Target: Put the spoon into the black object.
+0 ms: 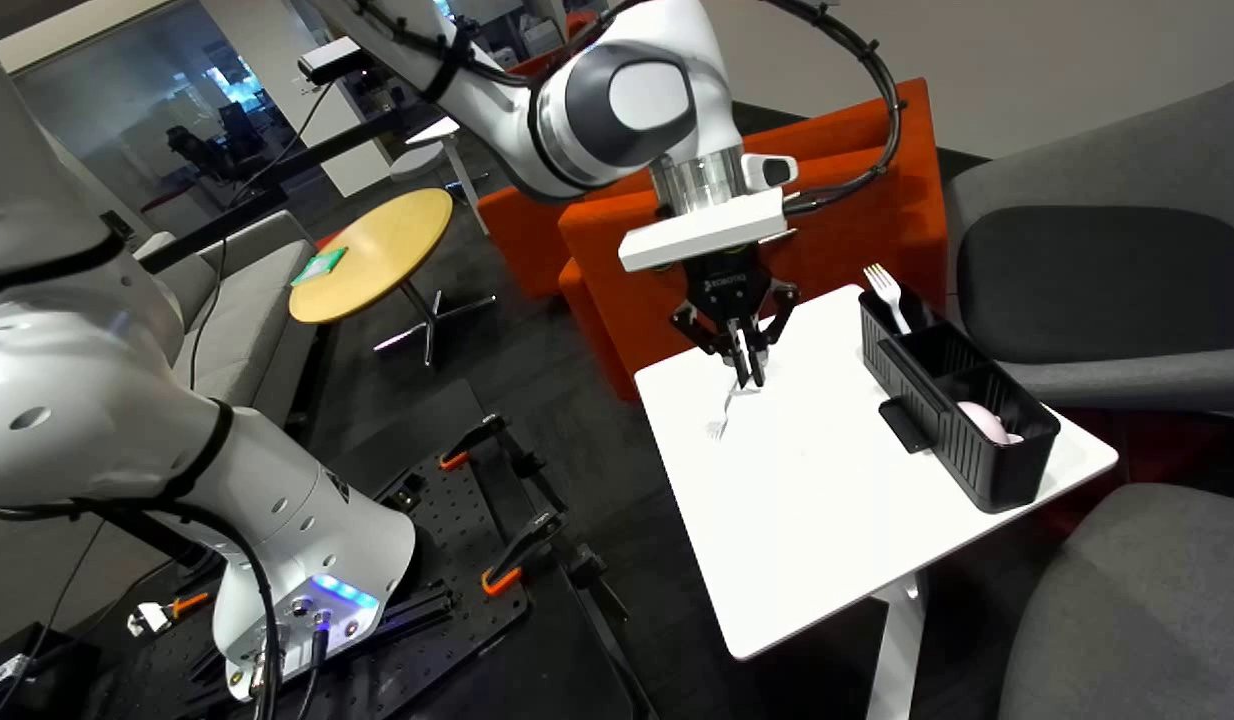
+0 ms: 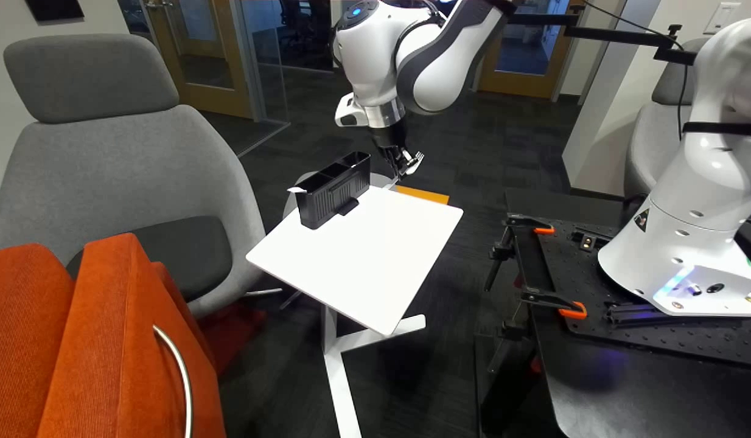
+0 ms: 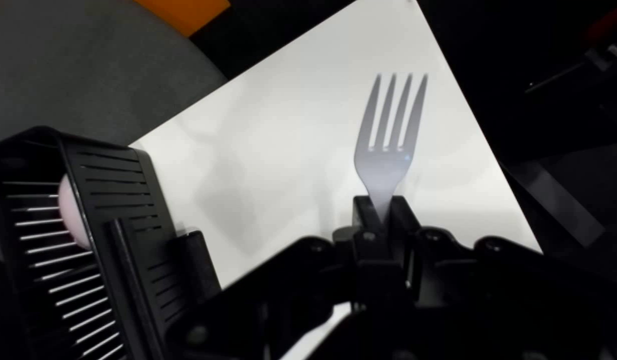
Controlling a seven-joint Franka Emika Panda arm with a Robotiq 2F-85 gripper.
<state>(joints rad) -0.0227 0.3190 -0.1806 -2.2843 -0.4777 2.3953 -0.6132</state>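
Gripping a fork point(image 3: 383, 167), the pincer point(image 1: 750, 378) points downward.

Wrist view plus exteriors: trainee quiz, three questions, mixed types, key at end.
1. Pick one: how many tines show on the held fork? A two, B three, C four.
2. True or false: the other fork and the pink object sit toward opposite ends of the black rack.
3. Short answer: what should the gripper likely do before opening?
Key: 1 C. 2 True. 3 Probably carry the held fork over the black rack; it is off to one side.
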